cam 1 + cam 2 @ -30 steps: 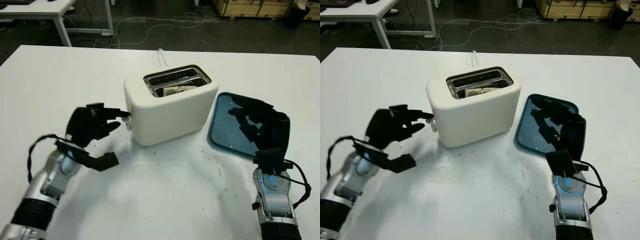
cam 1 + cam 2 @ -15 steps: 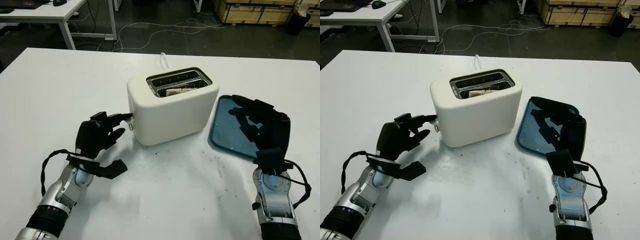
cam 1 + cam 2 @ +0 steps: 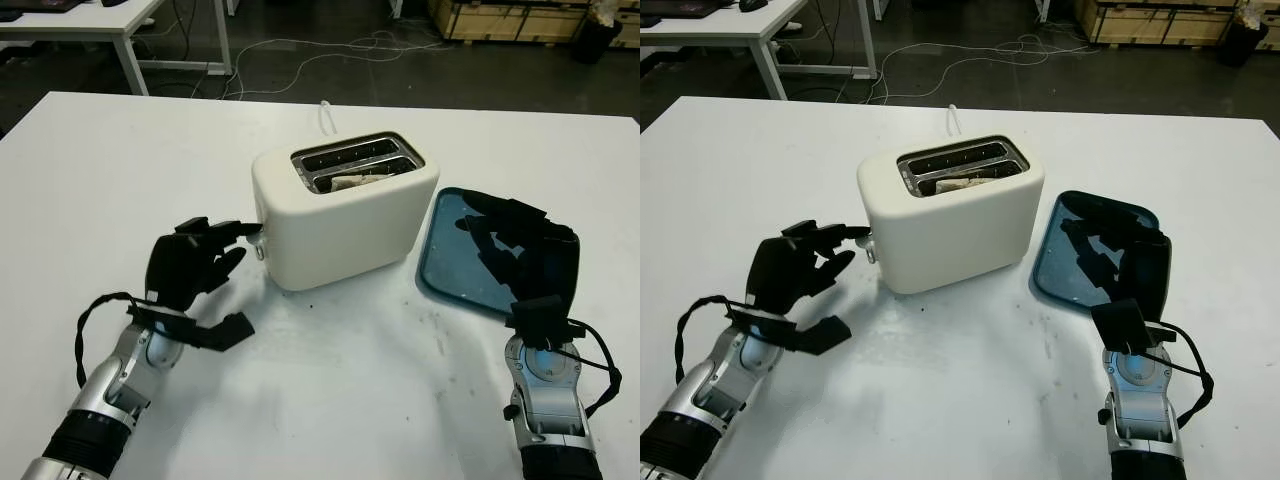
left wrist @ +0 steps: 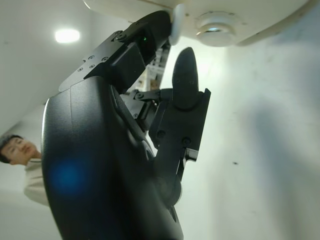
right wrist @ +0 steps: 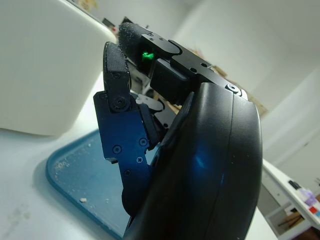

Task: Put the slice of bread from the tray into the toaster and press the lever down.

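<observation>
Left eye view: white table (image 3: 330, 400), cabled dark floor (image 3: 330, 60); both hands empty, uncurled.

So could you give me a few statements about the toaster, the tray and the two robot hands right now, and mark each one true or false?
1. The slice of bread sits in a slot of the cream toaster. True.
2. The blue tray holds a slice. False: only crumbs lie on it.
3. The left robot hand has a fingertip at the lever on the toaster's end. True.
4. The right robot hand grips the toaster. False: it is open above the tray.
</observation>
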Controlling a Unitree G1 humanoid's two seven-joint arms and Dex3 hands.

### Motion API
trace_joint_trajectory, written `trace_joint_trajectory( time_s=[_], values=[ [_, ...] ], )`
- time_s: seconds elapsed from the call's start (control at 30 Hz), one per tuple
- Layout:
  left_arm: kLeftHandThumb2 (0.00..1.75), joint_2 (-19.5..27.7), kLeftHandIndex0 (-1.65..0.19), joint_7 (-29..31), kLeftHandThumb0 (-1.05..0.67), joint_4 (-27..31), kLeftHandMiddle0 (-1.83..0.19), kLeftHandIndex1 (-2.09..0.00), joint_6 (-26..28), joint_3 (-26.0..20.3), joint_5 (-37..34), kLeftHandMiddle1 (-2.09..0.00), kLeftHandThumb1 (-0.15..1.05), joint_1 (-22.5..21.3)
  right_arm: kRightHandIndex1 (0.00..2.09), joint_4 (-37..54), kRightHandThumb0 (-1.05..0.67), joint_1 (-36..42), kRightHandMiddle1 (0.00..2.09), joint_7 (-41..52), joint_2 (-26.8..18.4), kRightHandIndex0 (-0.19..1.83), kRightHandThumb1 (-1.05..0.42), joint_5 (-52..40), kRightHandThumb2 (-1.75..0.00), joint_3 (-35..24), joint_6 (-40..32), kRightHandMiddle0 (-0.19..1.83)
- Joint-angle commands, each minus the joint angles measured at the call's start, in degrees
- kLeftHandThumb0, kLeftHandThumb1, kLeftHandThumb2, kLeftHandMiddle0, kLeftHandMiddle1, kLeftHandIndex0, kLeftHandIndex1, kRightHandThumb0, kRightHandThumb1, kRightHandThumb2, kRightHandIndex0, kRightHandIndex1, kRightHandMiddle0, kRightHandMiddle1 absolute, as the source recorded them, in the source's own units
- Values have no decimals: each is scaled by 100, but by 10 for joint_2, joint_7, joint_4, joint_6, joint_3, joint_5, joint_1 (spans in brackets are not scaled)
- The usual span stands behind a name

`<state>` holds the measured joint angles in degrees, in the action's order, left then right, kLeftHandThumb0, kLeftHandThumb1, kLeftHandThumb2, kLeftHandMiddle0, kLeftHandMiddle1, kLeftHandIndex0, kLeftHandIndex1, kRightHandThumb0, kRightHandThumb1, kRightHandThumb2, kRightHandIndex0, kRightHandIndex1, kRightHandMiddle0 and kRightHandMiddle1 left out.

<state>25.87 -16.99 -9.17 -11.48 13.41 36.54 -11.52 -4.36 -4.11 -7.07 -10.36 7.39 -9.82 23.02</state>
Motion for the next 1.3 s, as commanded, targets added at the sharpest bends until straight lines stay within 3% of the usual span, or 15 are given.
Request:
trace_joint_trajectory(
  time_s=[0.0,0.27,0.57,0.87,1.0,1.13,1.27],
  values=[
    [50,-13,-66,82,-30,15,-79,-168,25,64,46,-173,92,6,79,11,-41,4,0,-2,0,87,-92,0,-17,-1,-5,111],
    [44,-28,-70,181,-34,109,-83,-175,78,103,49,-175,92,11,80,8,-41,4,0,0,-2,86,-92,-2,-16,-4,-2,111],
    [49,-61,-69,171,-32,119,-83,-175,73,124,27,-175,92,49,82,11,-44,7,0,7,-7,85,-92,-5,-17,-12,-11,112],
    [51,-69,-68,148,-29,112,-82,-175,81,132,41,-175,92,62,84,27,-47,27,0,17,-11,84,-92,-9,-17,-23,-10,112],
    [57,-85,-63,179,-28,108,-74,-175,135,135,34,-175,92,73,84,57,-47,54,0,26,-17,83,-92,-15,-18,-33,-11,111],
    [56,-111,-54,198,-24,27,-64,-173,188,135,31,-175,92,39,86,56,-47,54,0,34,-21,84,-92,-19,-18,-38,-13,112],
    [52,-143,-56,307,-23,-101,-52,-71,274,164,32,-80,92,-39,86,37,-50,40,0,31,-25,86,-92,-7,-19,-36,-19,112]
  ],
)
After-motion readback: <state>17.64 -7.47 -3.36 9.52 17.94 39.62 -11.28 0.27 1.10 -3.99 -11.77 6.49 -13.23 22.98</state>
